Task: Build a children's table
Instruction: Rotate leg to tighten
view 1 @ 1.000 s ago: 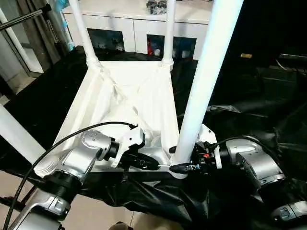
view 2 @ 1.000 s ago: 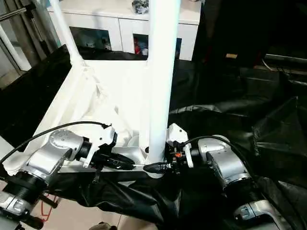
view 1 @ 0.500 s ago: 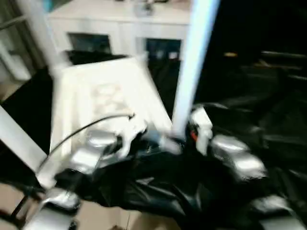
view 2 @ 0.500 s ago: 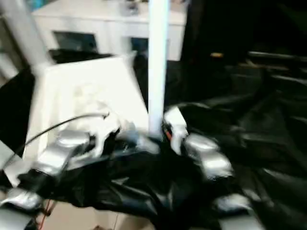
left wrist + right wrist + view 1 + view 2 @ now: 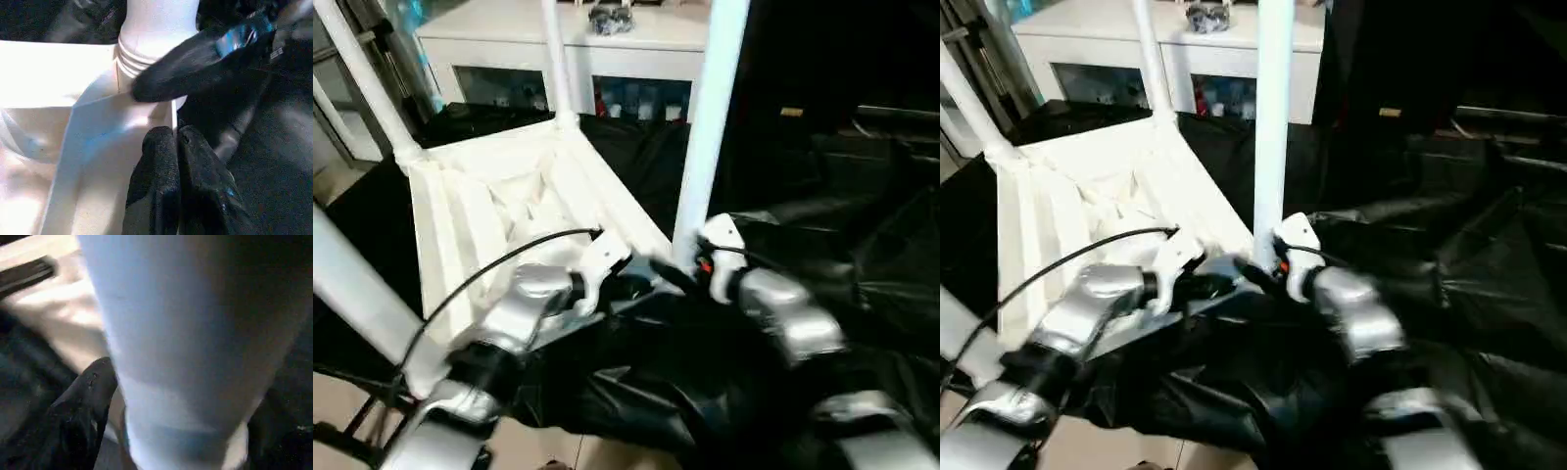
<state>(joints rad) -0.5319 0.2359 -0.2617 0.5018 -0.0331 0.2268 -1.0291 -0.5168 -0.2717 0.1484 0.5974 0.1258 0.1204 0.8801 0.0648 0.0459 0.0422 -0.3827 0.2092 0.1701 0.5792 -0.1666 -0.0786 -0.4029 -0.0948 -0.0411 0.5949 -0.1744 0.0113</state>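
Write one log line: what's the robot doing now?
stage: legs standing in upturned tabletop | left claw: shut | right claw: around near leg

The upturned children's table (image 5: 499,196) now sits turned on the black sheet (image 5: 822,225), its far corners swung toward ten o'clock and its near right corner pointing off to the right. The leg (image 5: 710,117) at that corner now rises nearly plumb. The right end effector (image 5: 671,274) has widened its fingers around the leg's base.
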